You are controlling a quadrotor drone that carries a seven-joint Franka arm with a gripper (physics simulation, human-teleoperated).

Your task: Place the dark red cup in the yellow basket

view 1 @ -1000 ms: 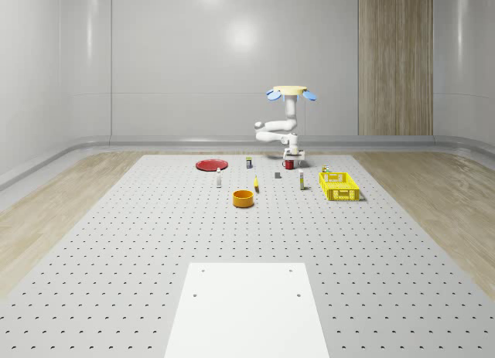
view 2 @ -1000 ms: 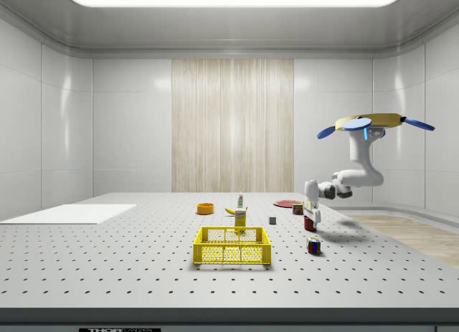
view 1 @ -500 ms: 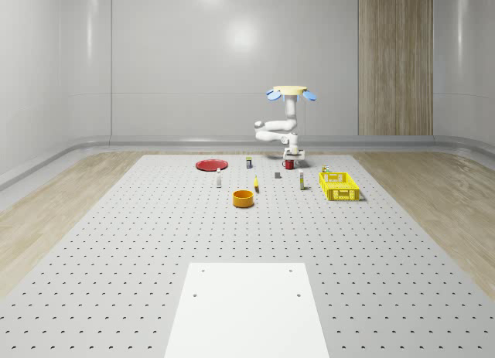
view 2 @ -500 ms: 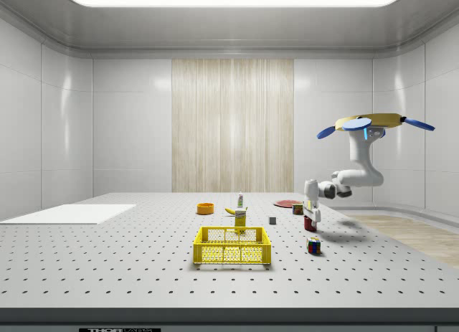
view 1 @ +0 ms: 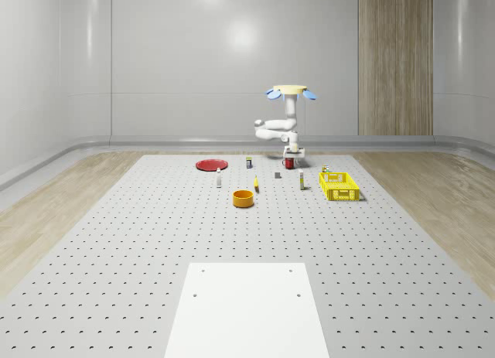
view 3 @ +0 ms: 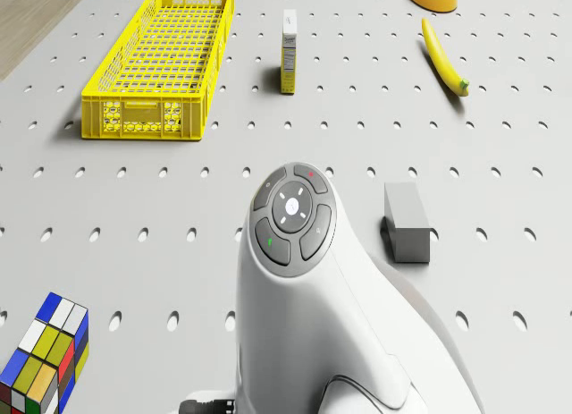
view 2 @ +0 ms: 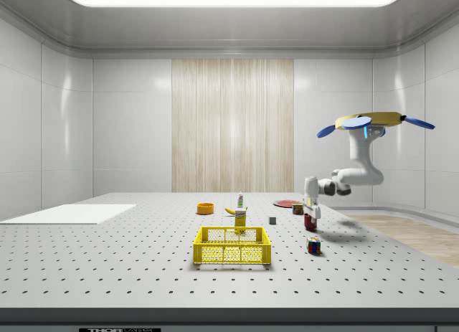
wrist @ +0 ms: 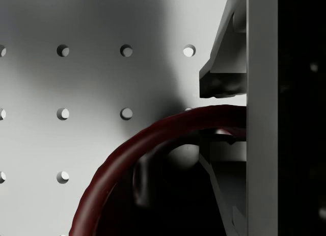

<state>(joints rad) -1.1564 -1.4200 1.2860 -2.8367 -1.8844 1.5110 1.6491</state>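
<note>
With the drone (view 2: 373, 120) hovering over the table's (view 1: 139, 242) far end and its fingers (wrist: 224, 80) pinching the dark red cup's (wrist: 137, 144) rim, I'd lift straight and steady before crossing to the yellow plastic basket (view 1: 339, 185).

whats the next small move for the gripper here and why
Probably lift straight up a little. In the wrist view the gripper has a finger on each side of the dark red cup rim, apparently pinching it, and the yellow basket lies well off across the table.
</note>
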